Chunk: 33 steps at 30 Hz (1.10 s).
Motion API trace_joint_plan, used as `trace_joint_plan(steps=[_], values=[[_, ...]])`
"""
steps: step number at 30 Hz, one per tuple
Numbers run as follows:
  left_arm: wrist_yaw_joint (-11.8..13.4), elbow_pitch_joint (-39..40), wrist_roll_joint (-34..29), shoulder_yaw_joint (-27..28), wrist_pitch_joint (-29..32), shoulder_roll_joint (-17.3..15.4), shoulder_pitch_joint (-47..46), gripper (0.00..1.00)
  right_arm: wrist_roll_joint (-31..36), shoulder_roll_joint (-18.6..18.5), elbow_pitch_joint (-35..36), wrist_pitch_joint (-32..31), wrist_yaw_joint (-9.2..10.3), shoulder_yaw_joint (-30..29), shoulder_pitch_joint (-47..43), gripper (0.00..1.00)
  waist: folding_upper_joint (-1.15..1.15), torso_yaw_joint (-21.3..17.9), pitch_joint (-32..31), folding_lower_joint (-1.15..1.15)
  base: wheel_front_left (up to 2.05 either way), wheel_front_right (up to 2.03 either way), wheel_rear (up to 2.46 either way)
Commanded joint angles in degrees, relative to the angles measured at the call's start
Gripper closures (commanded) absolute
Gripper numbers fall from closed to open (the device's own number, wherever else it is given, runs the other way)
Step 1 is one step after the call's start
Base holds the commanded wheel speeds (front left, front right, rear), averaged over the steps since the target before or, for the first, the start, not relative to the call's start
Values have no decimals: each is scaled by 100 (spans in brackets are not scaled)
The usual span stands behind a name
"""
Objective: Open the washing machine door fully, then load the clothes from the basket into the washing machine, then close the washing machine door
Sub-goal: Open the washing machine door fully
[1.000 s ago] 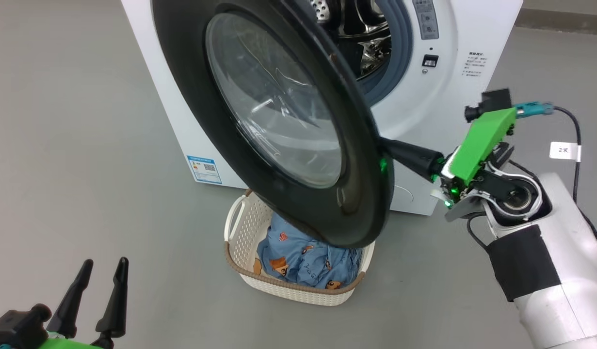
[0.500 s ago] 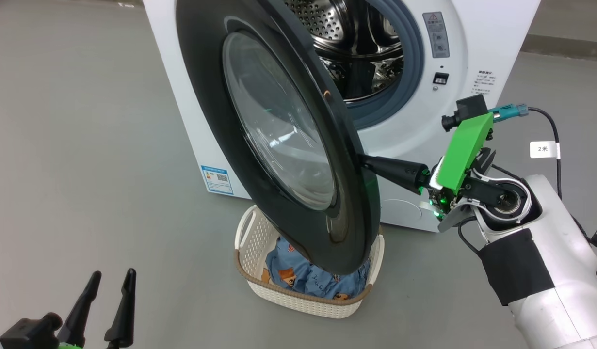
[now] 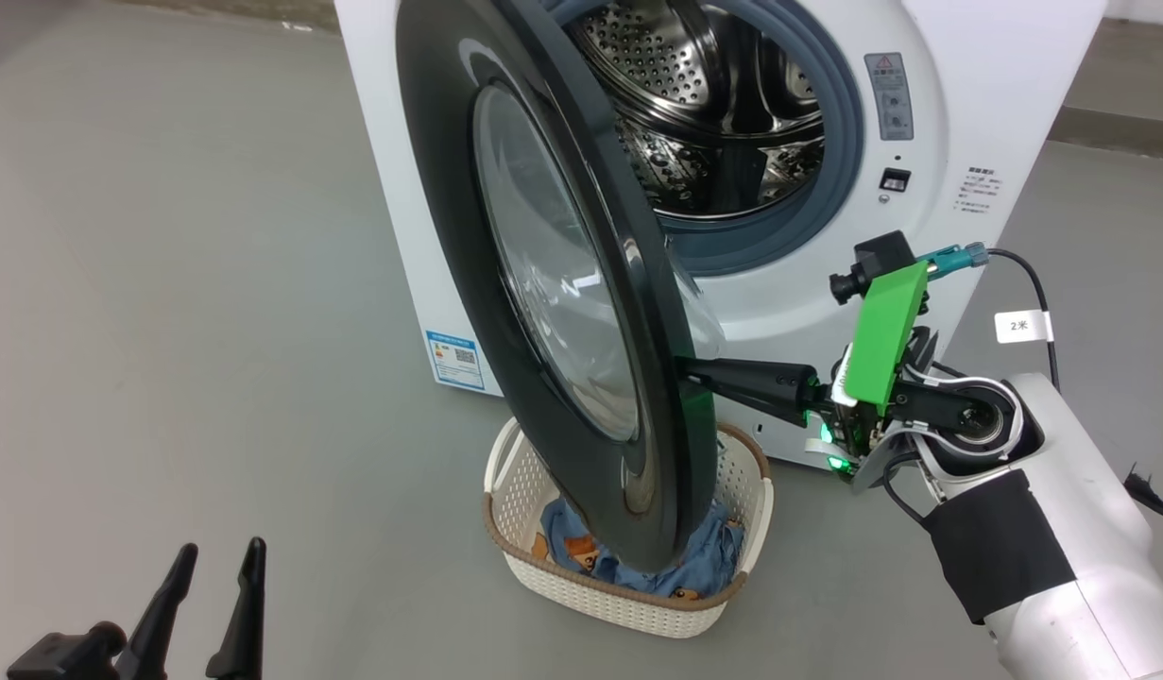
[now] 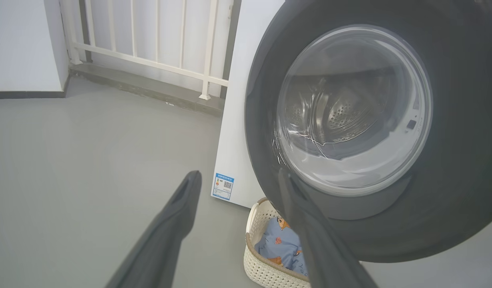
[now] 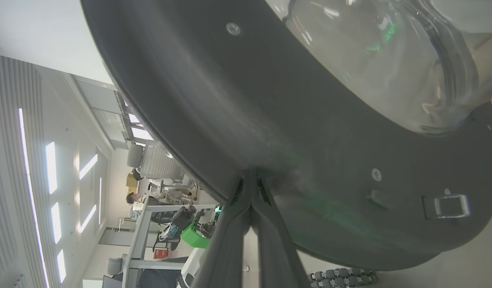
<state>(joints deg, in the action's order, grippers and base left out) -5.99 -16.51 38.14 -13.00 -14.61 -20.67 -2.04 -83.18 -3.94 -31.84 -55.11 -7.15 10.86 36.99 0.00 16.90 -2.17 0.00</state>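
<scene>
Door point(image 3: 553, 283) inner face touching closed right end effector point(image 3: 687, 370), basket point(image 3: 628, 604) below

The washing machine door point(image 3: 553, 283) swings wider and now stands nearly edge-on in the head view. More of the steel drum point(image 3: 704, 113) shows behind it. The right hand point(image 3: 694, 373), fingers pressed together against the door's inner side, has moved along with it. The basket point(image 3: 628, 595) shows more of its far rim. The head camera has shifted, sliding the scene rightward.
</scene>
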Motion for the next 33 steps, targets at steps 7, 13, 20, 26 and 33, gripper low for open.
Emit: trace_joint_plan(steps=[7,13,20,26,33], values=[[97,157,-80,151,-5,-145,-154,0,-347,106,193,-169,-34,334,83,100,0,157,-93,0,0,0,0],[128,170,-73,132,1,-153,-156,0,-517,106,227,-146,-34,545,126,100,0,254,-135,0,0,0,0],[160,185,-54,119,0,-151,-139,0,-586,106,171,-90,-34,670,221,100,0,317,-140,0,0,0,0],[178,208,-36,139,-4,-166,-109,0,-543,106,171,-27,-34,619,259,100,0,283,-130,0,0,0,0],[198,227,-34,135,-9,-172,-84,0,-506,12,415,91,-34,436,208,100,0,140,-144,0,0,0,0]])
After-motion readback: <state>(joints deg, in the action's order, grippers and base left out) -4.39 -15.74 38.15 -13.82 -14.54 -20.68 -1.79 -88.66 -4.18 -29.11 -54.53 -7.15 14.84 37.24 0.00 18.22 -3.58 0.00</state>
